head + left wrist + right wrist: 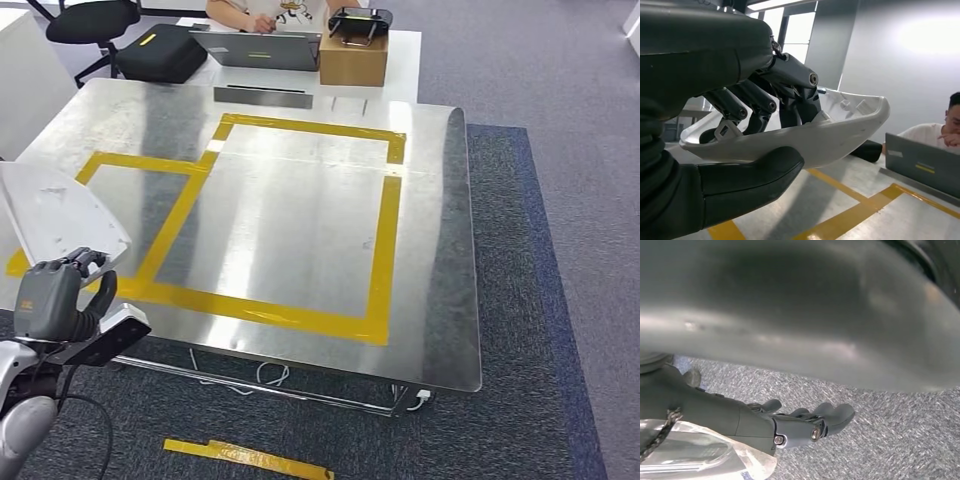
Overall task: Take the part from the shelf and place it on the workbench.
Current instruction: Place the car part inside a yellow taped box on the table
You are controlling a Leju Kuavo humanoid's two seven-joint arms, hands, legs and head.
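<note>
Now the left hand (56, 298) grasps the white part (60, 215) with fingers (753, 97) over it and thumb beneath, holding it above the near left corner of the steel tabletop (302, 230) marked with yellow tape (381, 260), while the right hand (806, 422) hangs with fingers released above grey carpet (885, 440).

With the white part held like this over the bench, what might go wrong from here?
1. The left hand grips the white part near one end, so the long free end may tip or slip.
2. The part hangs over the metal workbench at its near corner; released there, it might slide off onto the carpet.
</note>
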